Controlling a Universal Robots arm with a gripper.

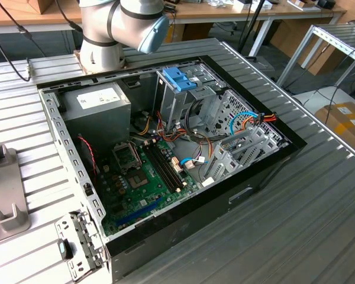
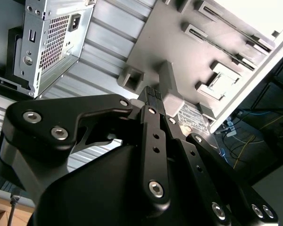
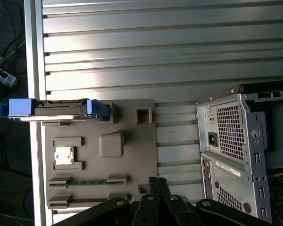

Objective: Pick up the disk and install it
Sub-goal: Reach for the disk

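Ribbed table, grey tray holding disk apparently edgewise, claw closed

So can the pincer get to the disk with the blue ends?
Probably yes. The disk stands uncovered on edge in the grey holder, and the empty pincer hangs over that holder with nothing between them.

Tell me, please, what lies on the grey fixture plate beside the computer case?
On the grey fixture plate the disk stands on edge, and a small square chip lies flat. The pincer hides the part beneath it.
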